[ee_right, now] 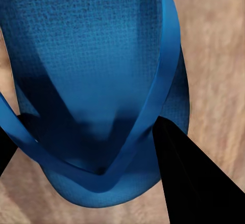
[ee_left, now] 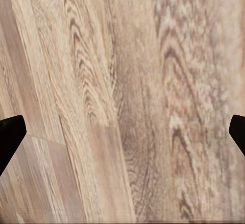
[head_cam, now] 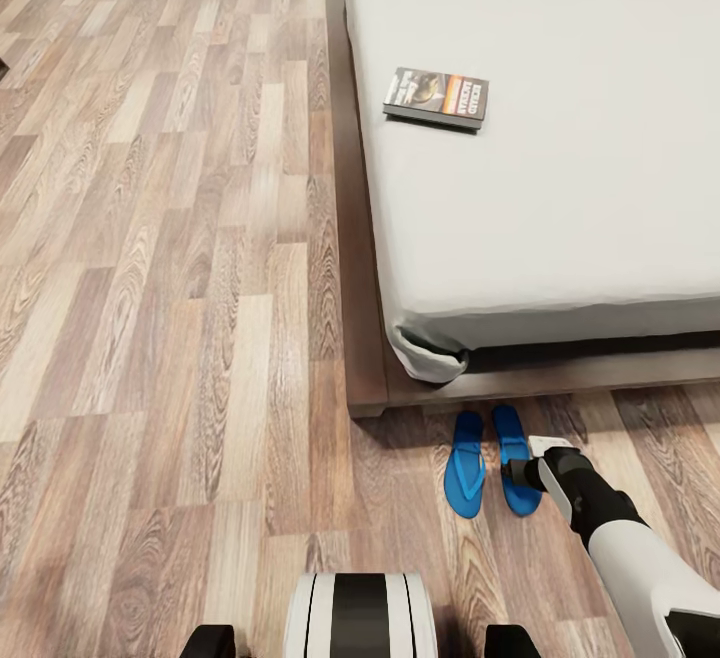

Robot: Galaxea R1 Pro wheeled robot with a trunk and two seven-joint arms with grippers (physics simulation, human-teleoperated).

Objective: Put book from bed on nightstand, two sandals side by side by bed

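Note:
The book (head_cam: 436, 98) lies flat on the pale mattress of the bed (head_cam: 560, 188), near its left edge. Two blue sandals lie side by side on the floor just off the bed's foot corner: the left sandal (head_cam: 465, 465) and the right sandal (head_cam: 513, 443). My right gripper (head_cam: 522, 474) is down on the right sandal. Seen up close, that sandal (ee_right: 97, 45) sits between my right gripper's (ee_right: 87, 132) fingers, the left one reaching under the left thong strap, the right one at the outer side of the right strap. My left gripper (ee_left: 122, 127) is open, over bare floor planks.
The dark wooden bed frame (head_cam: 365, 338) juts out along the mattress and around the corner. Wood-plank floor (head_cam: 170, 268) spreads wide to the left. My own base (head_cam: 360, 613) is at the lower edge of the head view.

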